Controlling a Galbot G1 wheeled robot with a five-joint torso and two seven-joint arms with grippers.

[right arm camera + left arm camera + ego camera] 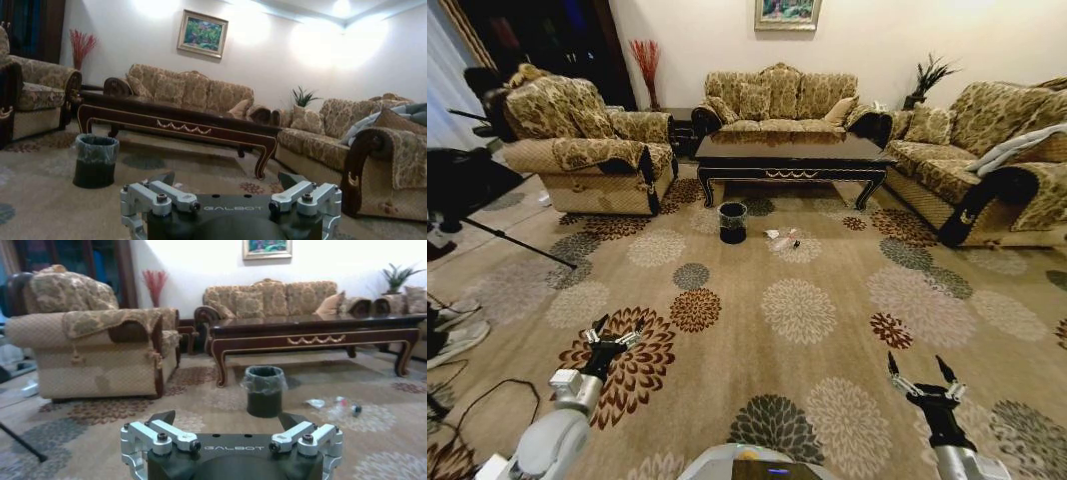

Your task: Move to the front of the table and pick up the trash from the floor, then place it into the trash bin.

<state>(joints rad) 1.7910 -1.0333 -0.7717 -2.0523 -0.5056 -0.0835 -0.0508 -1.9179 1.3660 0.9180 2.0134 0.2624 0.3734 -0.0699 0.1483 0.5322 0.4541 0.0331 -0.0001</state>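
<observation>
Facing the table (792, 150) from well back on the carpet (827, 330), the robot has both arms low and forward. Left claw (613, 334) is spread and empty; right claw (924, 377) is spread too, nothing held, both likely kept ready for the pickup. The trash (784, 238) lies on the floor in front of the table, just beside the bin (732, 221), far from either claw. My read: the approach is unfinished, grabbing not yet possible.
</observation>
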